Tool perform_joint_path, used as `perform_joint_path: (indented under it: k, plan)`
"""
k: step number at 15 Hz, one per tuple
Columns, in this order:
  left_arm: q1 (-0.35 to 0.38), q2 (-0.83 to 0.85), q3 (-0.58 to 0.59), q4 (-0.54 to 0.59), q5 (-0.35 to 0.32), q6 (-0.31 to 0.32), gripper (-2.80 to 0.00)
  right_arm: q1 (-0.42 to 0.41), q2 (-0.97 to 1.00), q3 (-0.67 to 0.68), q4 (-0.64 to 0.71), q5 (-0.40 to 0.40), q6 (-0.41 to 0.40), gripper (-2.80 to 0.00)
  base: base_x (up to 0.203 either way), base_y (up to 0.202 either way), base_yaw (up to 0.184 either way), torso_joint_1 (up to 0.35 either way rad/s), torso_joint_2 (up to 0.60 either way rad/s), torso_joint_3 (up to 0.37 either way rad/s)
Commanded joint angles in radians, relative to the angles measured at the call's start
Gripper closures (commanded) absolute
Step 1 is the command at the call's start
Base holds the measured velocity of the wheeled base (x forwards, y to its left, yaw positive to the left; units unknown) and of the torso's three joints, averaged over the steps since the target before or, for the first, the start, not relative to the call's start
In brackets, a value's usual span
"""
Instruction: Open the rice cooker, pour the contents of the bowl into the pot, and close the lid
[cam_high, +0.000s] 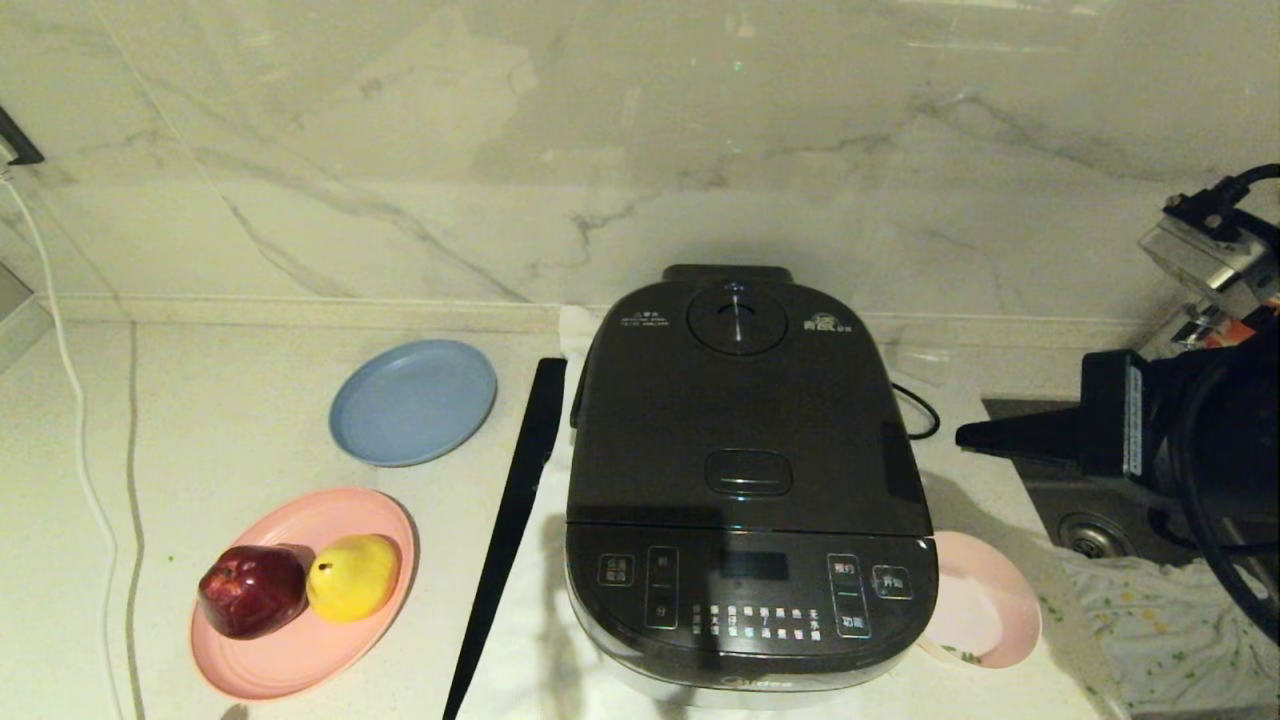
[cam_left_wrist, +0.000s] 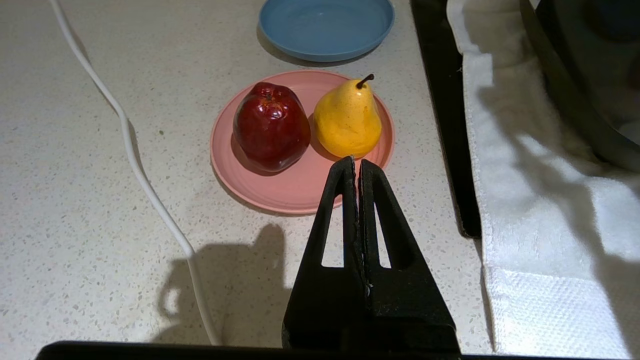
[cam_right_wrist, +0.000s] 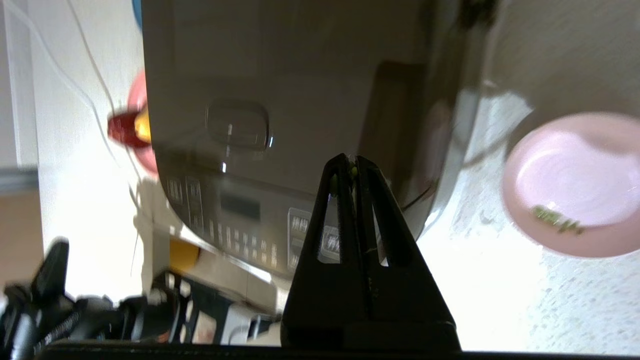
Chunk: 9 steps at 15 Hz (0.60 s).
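Head view: I see the rice cooker (cam_high: 750, 480) mid-counter, lid (cam_high: 740, 410) down. The bowl (cam_high: 985, 610) sits just beside its front right corner. My right gripper (cam_high: 965, 436) hangs right of the cooker, fingers pressed together, holding nothing.

Left wrist: my left gripper (cam_left_wrist: 356, 162), fingers pressed together, is parked over the counter near the pink plate (cam_left_wrist: 295, 192) with apple (cam_left_wrist: 271, 125) and pear (cam_left_wrist: 347, 120).

Right wrist: the bowl holds only a few green bits (cam_right_wrist: 555, 218).

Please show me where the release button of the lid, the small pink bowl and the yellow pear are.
release button (cam_high: 749, 472), head view, middle of the button on the lid.
small pink bowl (cam_high: 985, 610), head view, its bare inside.
yellow pear (cam_left_wrist: 347, 120), left wrist view, its belly.
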Motion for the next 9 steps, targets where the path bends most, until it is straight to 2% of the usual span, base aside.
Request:
perform_joint_path:
  k: [1, 3, 6, 9]
  plan:
    - [0.0, 0.0, 0.005, -0.001, -0.001, 0.0, 0.0, -0.062, -0.034, -0.005, 0.001, 0.001, -0.001, 0.0, 0.0, 0.0, 0.0, 0.0, 0.0, 0.0]
    - [0.0, 0.0, 0.005, -0.001, -0.001, 0.0, 0.0, -0.109, -0.039, -0.004, -0.002, -0.013, -0.015, 0.0, 0.0, 0.0, 0.0, 0.0, 0.0, 0.0]
    - [0.0, 0.0, 0.005, -0.001, -0.001, 0.0, 0.0, -0.222, -0.041, -0.009, -0.002, -0.039, -0.049, 0.0, 0.0, 0.0, 0.0, 0.0, 0.0, 0.0]
    - [0.0, 0.0, 0.005, -0.001, -0.001, 0.0, 0.0, -0.273, -0.063, 0.037, 0.001, -0.043, -0.049, 0.0, 0.0, 0.0, 0.0, 0.0, 0.0, 0.0]
